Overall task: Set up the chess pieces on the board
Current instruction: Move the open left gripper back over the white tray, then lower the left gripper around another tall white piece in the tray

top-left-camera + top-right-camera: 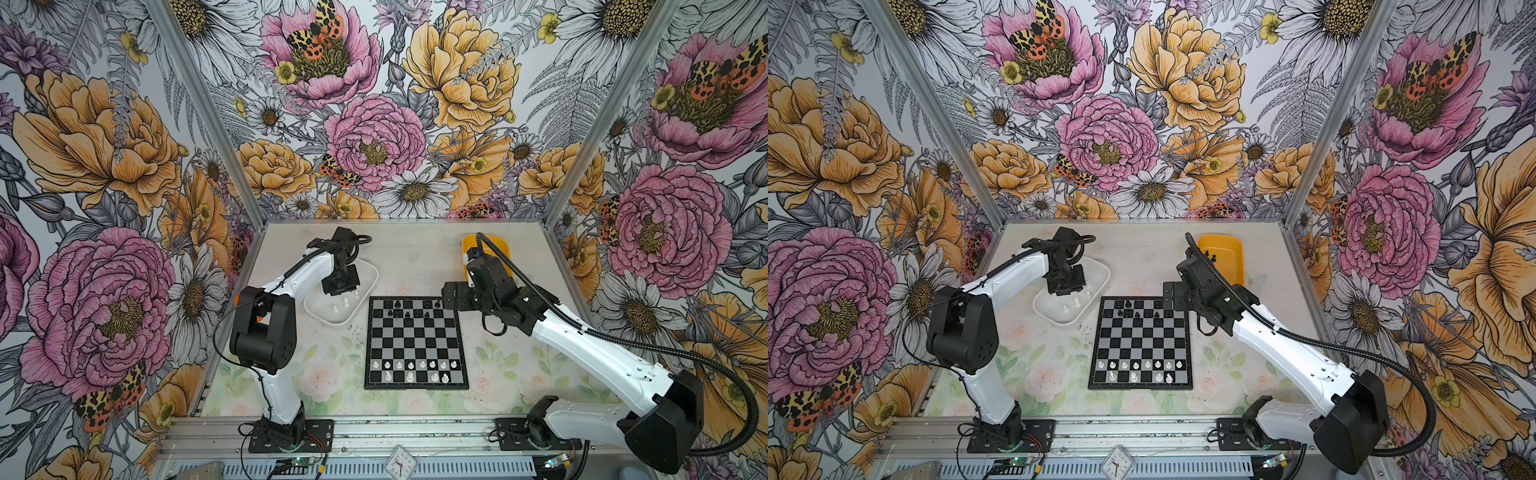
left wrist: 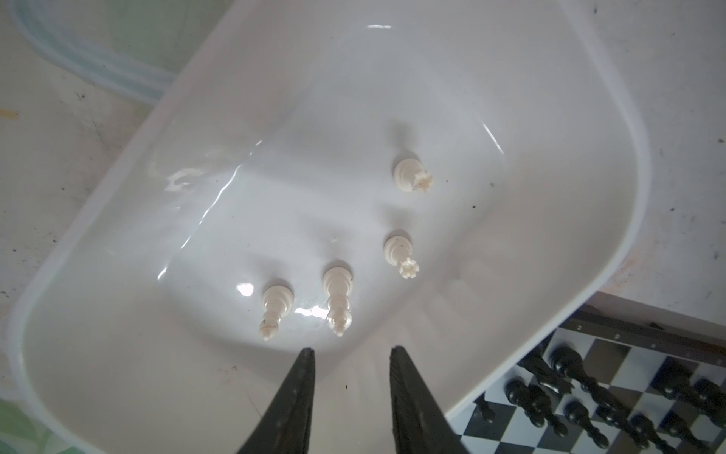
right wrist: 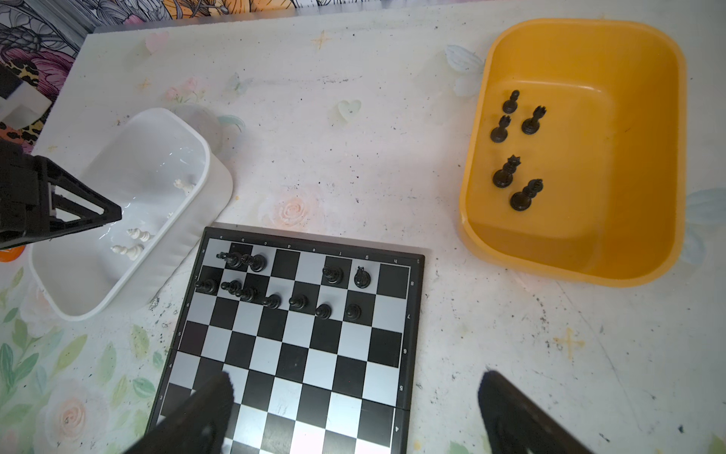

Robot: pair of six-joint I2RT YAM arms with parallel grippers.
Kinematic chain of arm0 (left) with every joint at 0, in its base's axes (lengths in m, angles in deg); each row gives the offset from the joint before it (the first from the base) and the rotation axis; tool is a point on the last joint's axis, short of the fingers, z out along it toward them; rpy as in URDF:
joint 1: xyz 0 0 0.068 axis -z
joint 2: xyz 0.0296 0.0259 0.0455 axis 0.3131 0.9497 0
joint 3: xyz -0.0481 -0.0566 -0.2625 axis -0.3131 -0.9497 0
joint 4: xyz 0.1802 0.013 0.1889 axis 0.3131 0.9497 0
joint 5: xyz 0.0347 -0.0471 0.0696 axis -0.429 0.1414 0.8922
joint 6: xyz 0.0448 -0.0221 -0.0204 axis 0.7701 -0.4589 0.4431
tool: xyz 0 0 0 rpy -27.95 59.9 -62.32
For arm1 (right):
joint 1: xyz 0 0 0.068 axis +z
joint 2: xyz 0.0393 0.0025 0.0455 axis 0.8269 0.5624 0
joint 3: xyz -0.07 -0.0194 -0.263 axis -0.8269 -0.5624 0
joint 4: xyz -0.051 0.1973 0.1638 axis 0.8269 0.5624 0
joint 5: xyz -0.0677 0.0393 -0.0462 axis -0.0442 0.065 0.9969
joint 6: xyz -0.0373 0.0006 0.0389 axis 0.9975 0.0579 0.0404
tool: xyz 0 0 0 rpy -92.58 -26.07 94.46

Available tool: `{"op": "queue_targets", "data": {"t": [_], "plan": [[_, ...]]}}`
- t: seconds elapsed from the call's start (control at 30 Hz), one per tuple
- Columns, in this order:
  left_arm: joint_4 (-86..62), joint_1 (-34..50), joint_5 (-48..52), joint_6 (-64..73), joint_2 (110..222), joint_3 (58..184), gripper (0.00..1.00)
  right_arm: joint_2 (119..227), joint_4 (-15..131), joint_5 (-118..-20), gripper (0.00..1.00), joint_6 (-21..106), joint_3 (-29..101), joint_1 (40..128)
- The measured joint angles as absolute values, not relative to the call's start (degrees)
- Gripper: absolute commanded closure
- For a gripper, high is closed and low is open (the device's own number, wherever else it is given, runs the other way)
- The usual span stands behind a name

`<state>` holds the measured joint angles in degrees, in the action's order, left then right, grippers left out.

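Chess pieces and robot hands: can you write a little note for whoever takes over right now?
Left gripper: open, empty, over the white tub.
Right gripper: wide open, empty, by the board's far right corner.
Done: placed black pieces fill most of the far two rows, placed white pieces most of the near two.
Left: four spare white pieces in the white tub, five spare black pieces in the yellow tub.
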<state>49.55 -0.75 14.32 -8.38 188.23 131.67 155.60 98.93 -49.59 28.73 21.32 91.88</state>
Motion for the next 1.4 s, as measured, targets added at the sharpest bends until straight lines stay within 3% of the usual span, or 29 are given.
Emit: {"op": "queue_targets", "data": {"t": [1.4], "plan": [[47.50,-0.49,13.47,-6.15,192.43,129.28,0.70,153.94,98.73,-48.24,0.01,27.92,21.12,91.88]]}}
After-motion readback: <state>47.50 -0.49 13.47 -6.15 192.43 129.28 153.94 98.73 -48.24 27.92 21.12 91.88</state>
